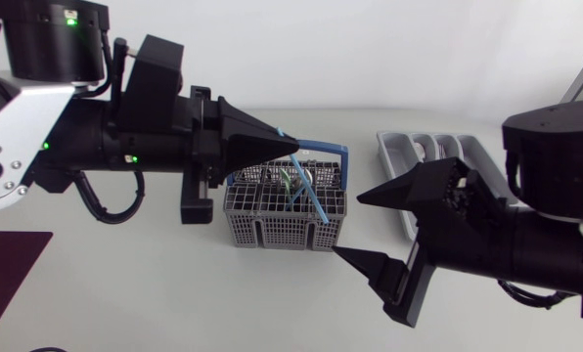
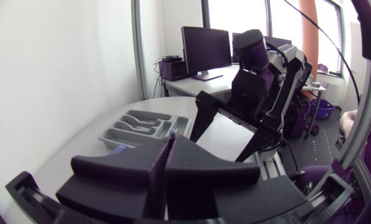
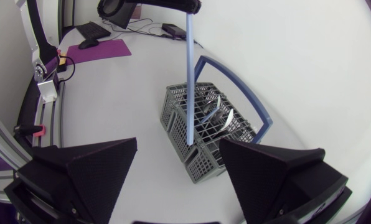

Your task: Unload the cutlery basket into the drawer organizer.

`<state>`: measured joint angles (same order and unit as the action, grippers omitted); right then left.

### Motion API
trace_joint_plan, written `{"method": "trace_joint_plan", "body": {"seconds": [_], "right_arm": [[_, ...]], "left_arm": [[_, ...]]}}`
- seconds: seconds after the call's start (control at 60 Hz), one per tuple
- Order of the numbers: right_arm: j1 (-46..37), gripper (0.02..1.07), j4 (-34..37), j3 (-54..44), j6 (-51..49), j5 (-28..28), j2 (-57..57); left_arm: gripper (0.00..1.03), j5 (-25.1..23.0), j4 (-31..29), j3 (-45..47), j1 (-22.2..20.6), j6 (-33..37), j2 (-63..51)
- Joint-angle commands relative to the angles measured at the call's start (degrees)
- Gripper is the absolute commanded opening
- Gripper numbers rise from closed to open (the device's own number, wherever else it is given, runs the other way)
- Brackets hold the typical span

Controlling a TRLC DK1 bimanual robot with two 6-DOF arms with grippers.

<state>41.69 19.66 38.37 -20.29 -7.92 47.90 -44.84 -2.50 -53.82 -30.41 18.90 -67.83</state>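
The slim blue utensil (image 1: pixel 311 186) is hanging slanted, its lower end free in the air outside the grey cutlery basket (image 1: pixel 262 220) near the basket's corner. The left claw (image 1: pixel 293 145) is clenching its upper end above the basket's blue handle (image 1: pixel 342 161). Silver spoons (image 3: pixel 226 121) are lying in the basket. The right claw (image 1: pixel 348 225) is hovering released just beside the basket. The drawer organizer (image 1: pixel 389 161) is sitting further along the white tabletop (image 1: pixel 155 284), behind the right arm.
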Motion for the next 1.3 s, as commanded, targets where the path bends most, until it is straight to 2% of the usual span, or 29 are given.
{"method": "trace_joint_plan", "body": {"seconds": [0.0,0.233,0.25,0.367,0.533,0.633,0.683,0.767,1.0,1.217,1.283], "right_arm": [[0.23,0.96,-0.32,1.97,1.57,-0.95,2.46],[-0.82,0.95,-3.40,3.82,1.57,-1.74,6.50],[-1.00,0.93,-3.75,4.08,1.57,-1.92,6.86],[-1.61,0.92,-4.37,5.40,1.57,-2.62,8.53],[-1.53,0.68,-4.89,6.89,1.93,-2.71,10.20],[-1.35,0.46,-5.25,7.42,2.54,-2.80,10.28],[-1.35,0.39,-5.25,7.60,2.80,-2.80,10.72],[-1.26,0.36,-5.25,7.77,3.33,-3.06,11.34],[-0.56,0.08,-5.25,7.68,4.65,-5.35,12.13],[1.11,0.08,-3.75,7.51,5.35,-4.91,11.69],[1.37,0.08,-3.22,7.42,5.35,-4.73,11.51]], "left_arm": [[0.12,-1.74,-0.49,-3.13,-0.88,-2.81,-2.30],[0.12,-4.99,-3.03,-4.36,-0.79,-3.16,-4.33],[0.12,-5.26,-3.30,-4.36,-0.88,-3.16,-4.41],[0.12,-5.43,-3.30,-4.10,-0.96,-3.16,-4.50],[0.12,-5.79,-3.30,-4.45,-0.96,-3.69,-4.50],[0.12,-5.96,-3.39,-4.45,-0.88,-3.69,-4.50],[0.12,-6.14,-3.39,-4.45,-0.88,-3.69,-4.50],[0.12,-6.31,-3.39,-4.36,-0.88,-3.69,-4.50],[0.12,-7.02,-3.39,-4.89,-0.35,-3.95,-4.50],[0.13,-7.02,-3.39,-5.50,0.62,-4.39,-4.59],[0.21,-7.02,-3.30,-5.94,1.15,-4.74,-4.59]]}}
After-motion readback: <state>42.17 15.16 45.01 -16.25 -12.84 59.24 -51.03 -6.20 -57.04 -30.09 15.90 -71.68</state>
